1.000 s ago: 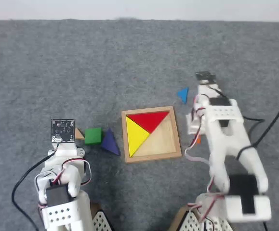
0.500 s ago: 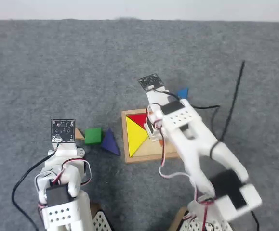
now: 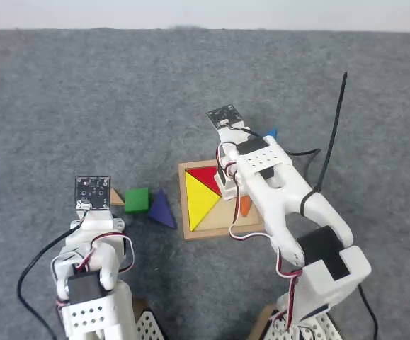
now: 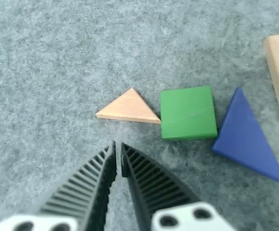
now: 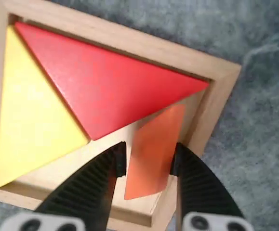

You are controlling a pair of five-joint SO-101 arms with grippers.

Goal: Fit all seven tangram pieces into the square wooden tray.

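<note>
The square wooden tray lies mid-table with a red triangle and a yellow triangle seated in it. In the right wrist view my right gripper is opening around an orange parallelogram, in the tray's bare part beside the red triangle. My left gripper is shut and holds nothing, just short of a tan triangle. A green square and a dark blue triangle lie in a row past it. A small light blue triangle lies beyond the tray.
Grey felt covers the whole table. The right arm stretches over the tray's near right corner, its black cable arching above. Open felt lies behind and to the far right.
The right arm swung left from beside the tray to over it, carrying the orange parallelogram. The left arm and the loose pieces stayed put.
</note>
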